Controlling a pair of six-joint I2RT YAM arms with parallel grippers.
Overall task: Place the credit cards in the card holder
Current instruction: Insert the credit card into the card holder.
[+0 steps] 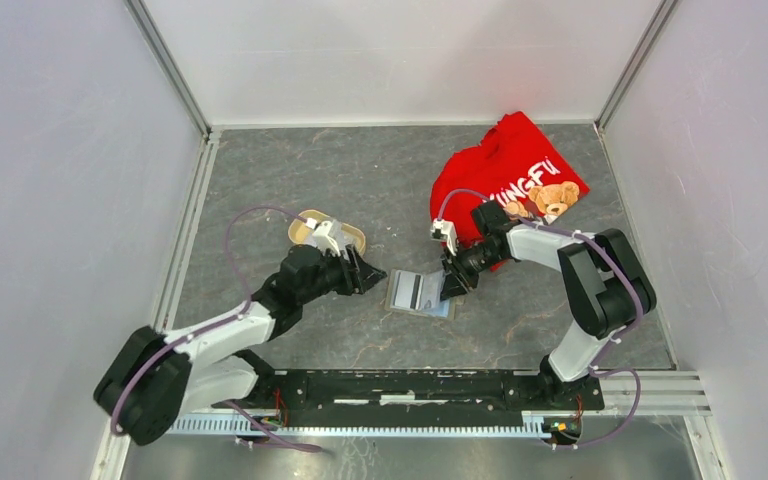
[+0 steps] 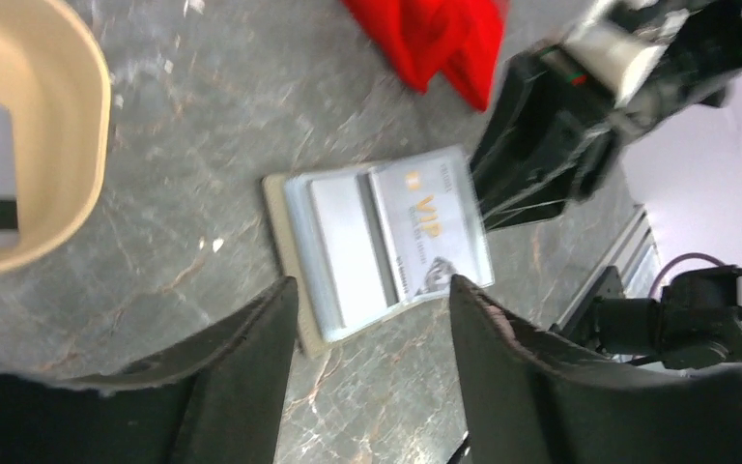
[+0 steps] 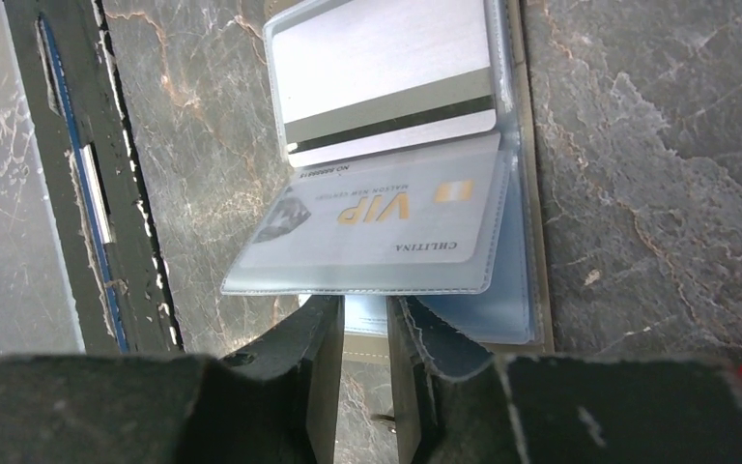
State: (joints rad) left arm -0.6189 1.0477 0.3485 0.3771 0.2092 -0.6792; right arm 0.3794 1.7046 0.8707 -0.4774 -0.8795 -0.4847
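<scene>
two cards [image 3: 386, 227] already sleeved, right claw [image 3: 367, 314] slightly open at the raised pocket's edge, left claw [image 2: 372, 290] spread; one seemingly left in tray [image 2: 68, 126].

Card holder [image 2: 348, 242] lies open beyond parted left gripper [image 2: 372, 288].

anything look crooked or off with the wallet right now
Yes: the VIP card, in its clear pocket, sits skewed in the open card holder. One corner sticks out past the holder's edge instead of lying square under the striped card. The right gripper is slightly open at the raised pocket's edge.
</scene>
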